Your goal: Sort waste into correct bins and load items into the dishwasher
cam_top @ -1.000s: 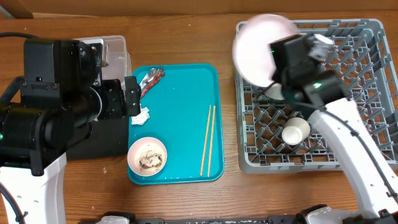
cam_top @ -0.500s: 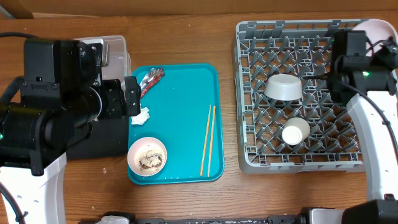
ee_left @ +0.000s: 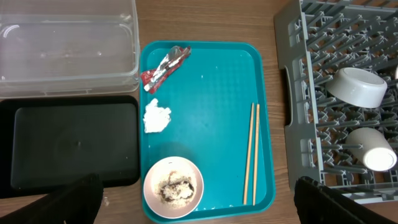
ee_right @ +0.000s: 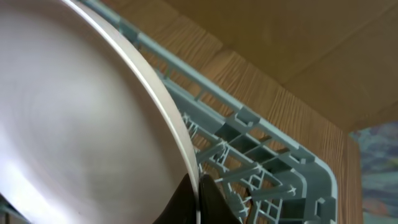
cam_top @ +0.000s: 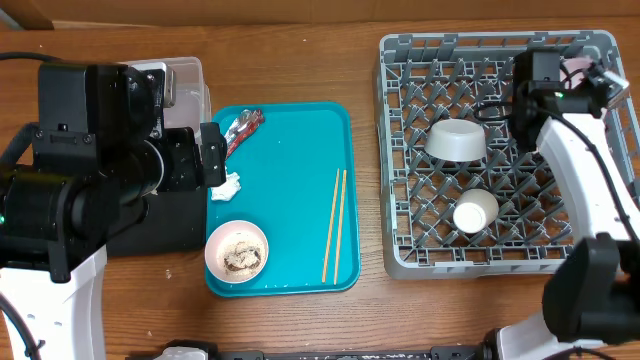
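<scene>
While the right gripper point(ee_right: 198, 200) hangs over the far right corner of the large square grey plastic dish rack point(cam_top: 470, 266), it holds the pale pink round plate point(ee_right: 81, 124) on edge, jaws clamped on the plate rim; both dark fingers show in the wrist view, one on each side of the rim. Can't tell if the plate touches the rack pegs

Already in the rack: white round bowl point(cam_top: 456, 140), tipped over near the middle, and small white cup point(cam_top: 475, 212) lying on its side just in front of it, the two apart

Left gripper point(ee_left: 196, 190) hovers over the left side, jaws wide apart, holding nothing

On the flat teal plastic tray point(ee_left: 211, 112):
- crumpled red-and-silver wrapper point(ee_left: 165, 67), far left corner
- crumpled white tissue point(ee_left: 156, 116), near the left edge
- small pinkish-white bowl point(ee_left: 152, 186), near left corner, upright, with white rice and brownish scraps point(ee_left: 174, 188) inside
- pair of thin wooden chopsticks point(ee_left: 252, 154), side by side along the right edge

Left of the tray: clear plastic rectangular tub point(ee_left: 68, 43) at the far side, shallow black rectangular tray point(ee_left: 68, 143) just in front of it. Neither holds any waste
</scene>
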You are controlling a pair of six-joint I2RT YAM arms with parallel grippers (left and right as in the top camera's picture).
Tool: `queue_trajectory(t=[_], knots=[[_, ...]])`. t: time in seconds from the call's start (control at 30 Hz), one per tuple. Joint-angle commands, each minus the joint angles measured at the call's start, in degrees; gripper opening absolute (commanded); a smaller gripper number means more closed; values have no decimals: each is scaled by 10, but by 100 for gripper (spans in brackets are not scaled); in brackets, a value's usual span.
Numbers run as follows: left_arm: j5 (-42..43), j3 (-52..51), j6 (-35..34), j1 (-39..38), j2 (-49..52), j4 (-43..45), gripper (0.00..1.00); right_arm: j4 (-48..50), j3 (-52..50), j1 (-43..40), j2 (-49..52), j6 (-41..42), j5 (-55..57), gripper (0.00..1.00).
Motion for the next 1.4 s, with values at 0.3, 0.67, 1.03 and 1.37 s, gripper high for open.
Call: queue_trajectory(t=[0.3, 0.67, 1.03, 1.37], knots=[[-4, 4, -10, -1, 2, 1, 100, 24, -2, 58, 12, 0, -14, 43], [-4, 4, -10, -1, 2, 1, 100, -39, 47, 81, -37, 0, -121, 63], [-4, 4, -10, -1, 2, 1, 100, -29, 67, 224, -120, -152, -477, 51], [-4, 4, -10, -1, 2, 1, 100, -31, 18, 391, -80, -145, -518, 58]])
